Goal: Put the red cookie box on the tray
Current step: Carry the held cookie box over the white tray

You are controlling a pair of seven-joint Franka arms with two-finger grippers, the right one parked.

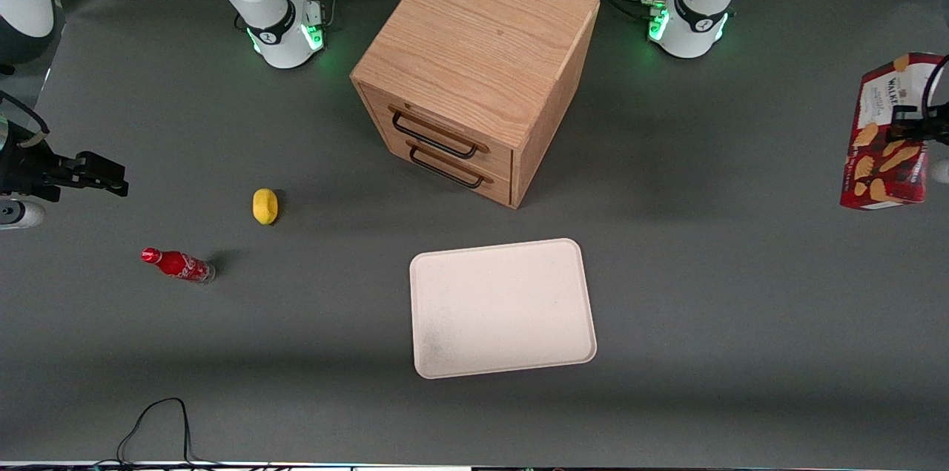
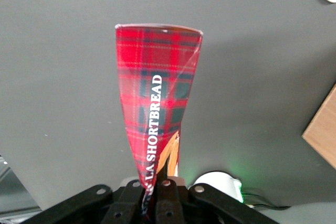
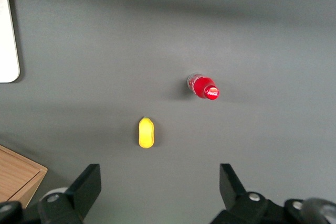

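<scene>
The long, slim dark-red cookie box (image 1: 886,133) with tan cookie pictures hangs in the air at the working arm's end of the table, held upright and slightly tilted, well apart from the tray. The left arm's black two-finger gripper (image 1: 913,124) clamps it partway up its length. In the left wrist view the gripper (image 2: 156,192) has its fingers (image 2: 167,195) pressed close together on the box's near end, and the carton (image 2: 155,108) stretches away from the camera — red tartan with the white word "SHORTBREAD" running along it — over bare grey table.

The large, flat, pale pinkish-beige rectangular tray (image 1: 503,308) with rounded corners and a low rim lies on the grey table (image 1: 704,323), nearer to the front camera than the light oak two-drawer cabinet (image 1: 474,63). Nothing rests on the tray. The cabinet stands at an angle, its two black wire handles (image 1: 439,148) facing toward the tray and the parked arm's end.

Toward the parked arm's end lie a small yellow oval object (image 1: 265,205) — lemon-like — and, nearer to the front camera than it, a small red soda bottle (image 1: 178,265) with white script lying on its side. Both show in the right wrist view too, the yellow object (image 3: 146,132) just apart from the bottle (image 3: 203,86). A black cable (image 1: 159,423) loops on the table edge closest to the front camera.
</scene>
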